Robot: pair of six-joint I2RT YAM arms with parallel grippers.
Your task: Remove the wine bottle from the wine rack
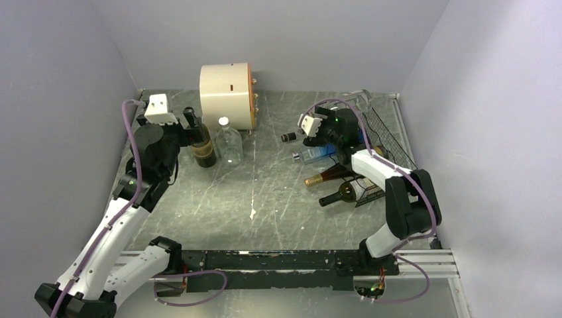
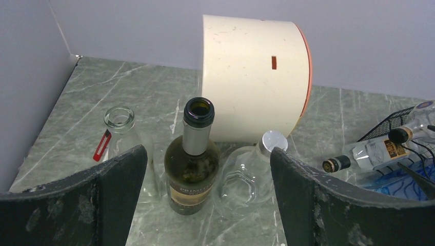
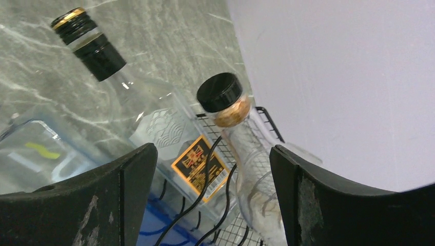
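Over on the left we've got a cream drum (image 1: 225, 96) lying on its side at the back of the marbled green desk (image 1: 265, 205). Just in front of it stand an open dark bottle (image 2: 192, 169), a silver-capped clear bottle (image 2: 238, 187) and an open clear bottle with a red tag (image 2: 119, 125).

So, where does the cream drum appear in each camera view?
Top external: the cream drum lies at the back, left of centre.
Left wrist: the drum is at top centre.
Right wrist: not in it.
Shared landmark: the black wine rack, at the right in top external and left wrist, at the bottom in right wrist.
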